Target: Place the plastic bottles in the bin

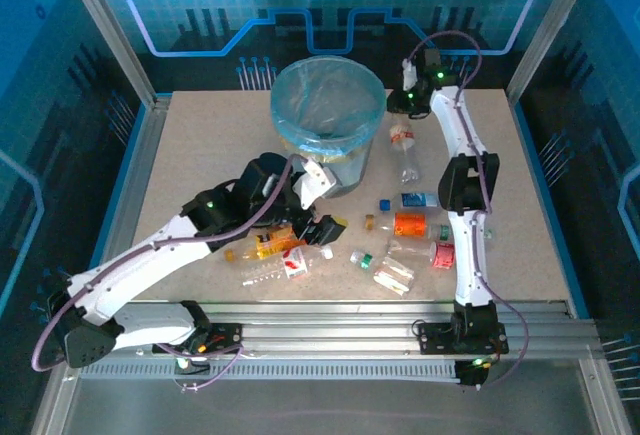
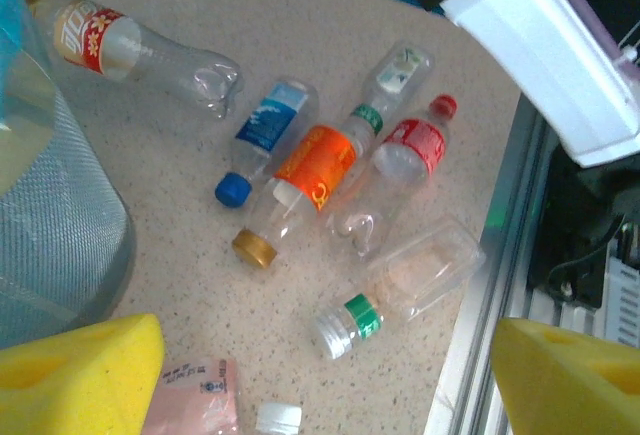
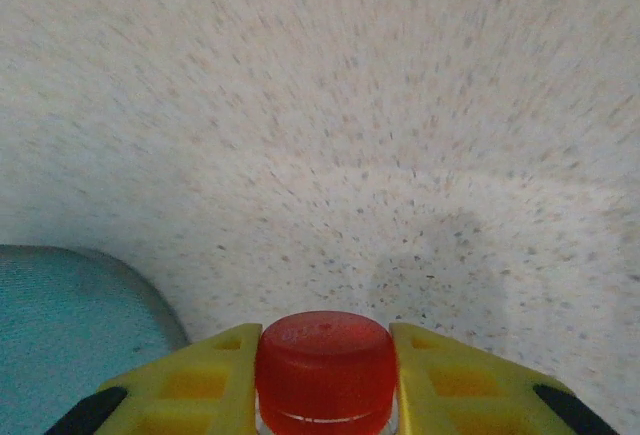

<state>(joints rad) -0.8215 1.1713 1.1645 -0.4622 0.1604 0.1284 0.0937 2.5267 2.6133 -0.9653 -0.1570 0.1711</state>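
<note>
One of the plastic bottles, a clear bottle with a red-and-white label [image 1: 402, 138], sat at 3 o'clock of the bin [image 1: 330, 59], just beside its wall. Its red cap [image 3: 323, 365] was pinched by the right jaws, their yellow pads pressed in on it from both sides. Whether its body rested on the tabletop [image 1: 200, 155] or hung just off it could not be told.

By that showing the job was far from finished. What lay in the bin could not be made out through its bag. This bottle had been gripped but not yet carried over the rim.

The rest were scattered at 5 o'clock of the bin:
- a blue-labelled bottle [image 2: 268, 120]
- an orange-labelled bottle [image 2: 318, 163]
- a red-labelled bottle [image 2: 408, 150]
- a small green-banded bottle [image 2: 392, 77]
- a clear white-capped bottle [image 2: 405, 280]

A pink-labelled bottle [image 2: 195, 395] lay nearest the left jaws. An orange-tinted bottle [image 1: 265, 246] and others lay under the left arm [image 1: 170, 240] at 7 o'clock.

The left jaws were spread wide with nothing between them, at 6 o'clock of the bin, near its wall. The bin's tall wall was probably the main obstacle, since the gripped bottle would need a good lift to clear it. The left arm crowded the bin's near side, but the right arm [image 1: 462, 155] looked to have a free way in from 3 o'clock.
</note>
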